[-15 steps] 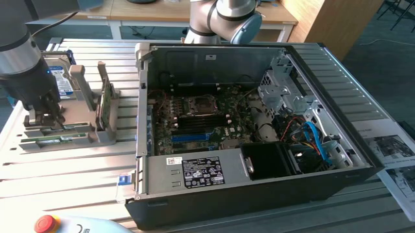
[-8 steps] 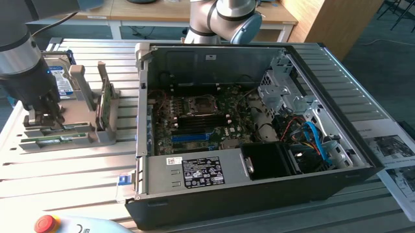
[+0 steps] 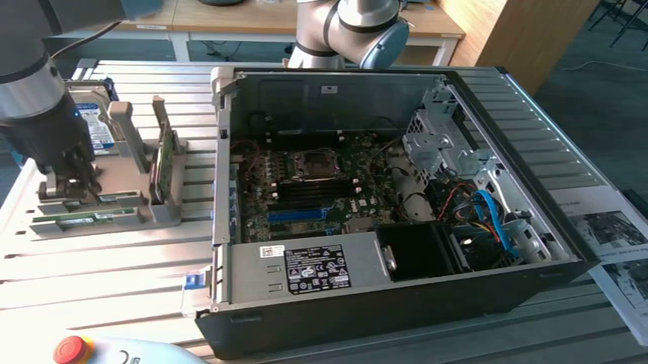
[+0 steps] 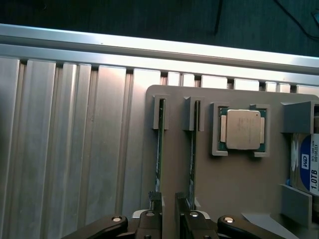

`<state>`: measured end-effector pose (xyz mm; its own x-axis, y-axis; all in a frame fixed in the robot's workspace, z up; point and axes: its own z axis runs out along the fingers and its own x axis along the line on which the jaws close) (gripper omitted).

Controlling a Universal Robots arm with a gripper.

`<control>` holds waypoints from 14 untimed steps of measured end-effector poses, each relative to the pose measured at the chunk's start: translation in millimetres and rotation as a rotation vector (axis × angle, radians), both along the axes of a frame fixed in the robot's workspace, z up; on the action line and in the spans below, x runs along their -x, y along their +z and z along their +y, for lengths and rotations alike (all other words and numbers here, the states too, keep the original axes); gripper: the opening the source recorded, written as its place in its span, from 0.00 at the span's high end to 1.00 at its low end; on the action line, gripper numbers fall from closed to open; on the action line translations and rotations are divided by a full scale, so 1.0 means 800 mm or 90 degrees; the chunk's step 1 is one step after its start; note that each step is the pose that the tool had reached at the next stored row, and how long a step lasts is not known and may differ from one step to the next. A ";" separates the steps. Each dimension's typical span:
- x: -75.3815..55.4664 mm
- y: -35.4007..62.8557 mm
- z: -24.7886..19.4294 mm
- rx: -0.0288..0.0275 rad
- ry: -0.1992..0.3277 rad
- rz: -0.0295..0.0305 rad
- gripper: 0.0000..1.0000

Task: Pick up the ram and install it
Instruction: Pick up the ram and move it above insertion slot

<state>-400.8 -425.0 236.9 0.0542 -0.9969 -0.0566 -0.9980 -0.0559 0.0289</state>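
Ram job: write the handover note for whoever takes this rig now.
Gripper: low at the gray holder, over one end of the ram sticks, holding nothing lifted.
Ram: both sticks stand on edge in their holder slots.
Open computer case: beside the holder, on the exterior view's right.
Done: approach to the holder.
Left: pick-up and install.

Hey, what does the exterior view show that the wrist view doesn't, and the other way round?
The exterior view adds the open computer case with its motherboard, the upright expansion card, a red stop button and printed sheets. The wrist view adds the processor chip seated in its pocket on the holder. Both share the grey holder, the ram sticks in its slots, the hard drive, the slatted table, and the tool down at the ram sticks.
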 end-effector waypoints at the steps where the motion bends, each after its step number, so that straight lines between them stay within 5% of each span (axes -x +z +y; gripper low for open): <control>1: 0.000 -0.001 0.0000 0.0000 0.000 0.0000 0.75; 14: 0.000 -0.010 -0.0002 0.0001 0.000 0.0000 0.75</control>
<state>-400.8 -425.2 229.1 0.0544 -0.9969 -0.0565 -0.9980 -0.0561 0.0290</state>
